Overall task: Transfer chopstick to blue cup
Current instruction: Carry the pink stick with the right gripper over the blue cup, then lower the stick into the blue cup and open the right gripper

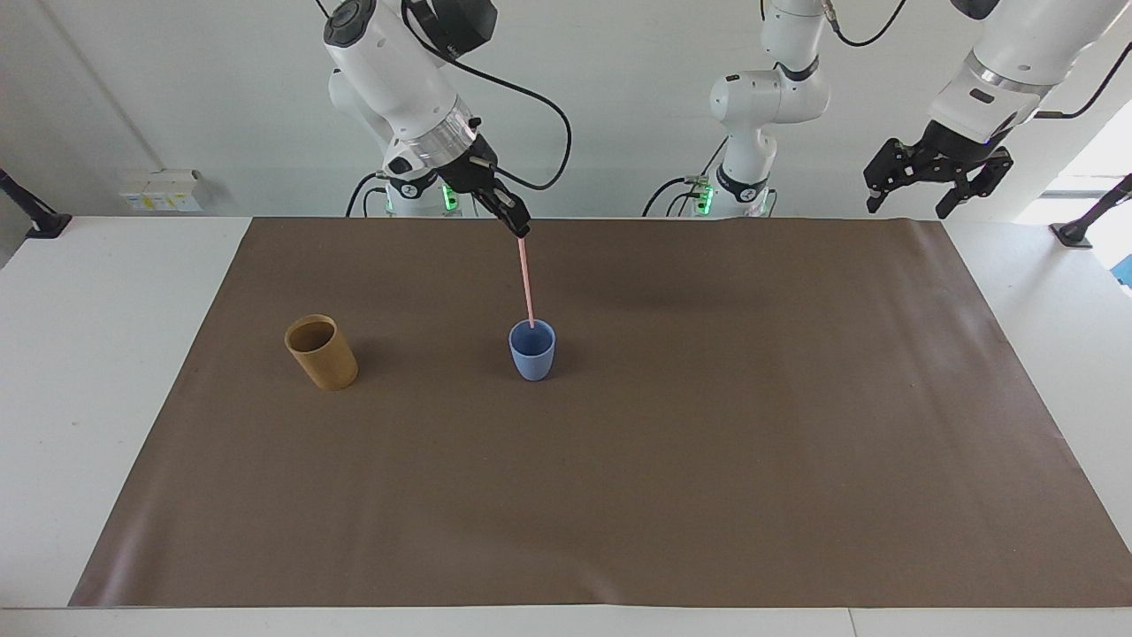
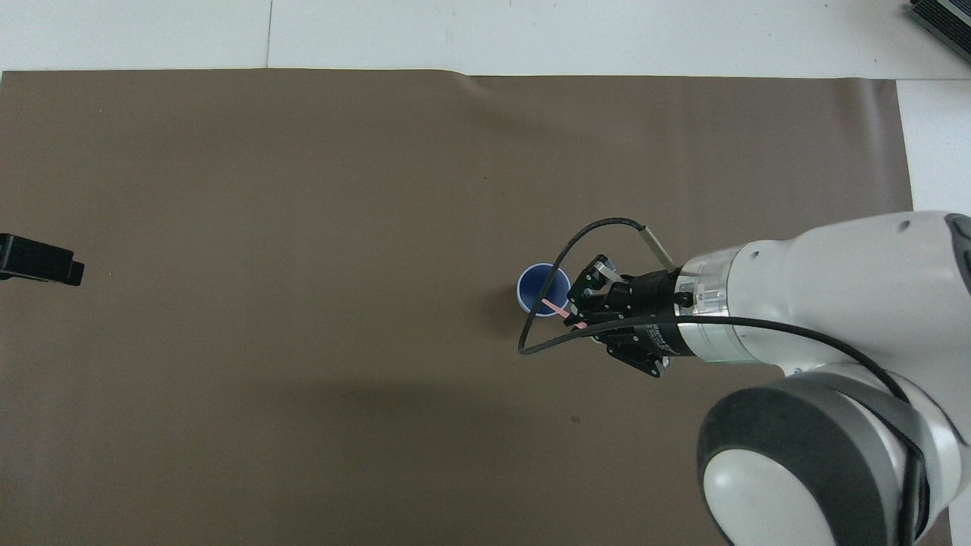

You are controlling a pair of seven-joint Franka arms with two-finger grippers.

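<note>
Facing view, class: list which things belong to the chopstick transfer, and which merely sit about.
Job: chopstick, held by the shut right gripper with its tip at the blue cup mouth.
Idle: tan cup; brown mat; left gripper, open, waiting.

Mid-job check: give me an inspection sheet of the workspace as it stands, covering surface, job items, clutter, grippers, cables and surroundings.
Surface: brown mat over a white table, lying flat.
Job's things: chopstick hangs nearly upright, its lower tip at the mouth of the blue cup; the cup stands upright mid-mat.
Clutter: tan cup stands toward the right arm's end of the table, apart from the blue cup.
Grippers: right gripper shut on the chopstick's top, over the blue cup; left gripper open, waiting raised over the mat's edge.
Cables: black cable loops beside the right wrist, off the mat.
Surroundings: white wall, wall sockets.
</note>
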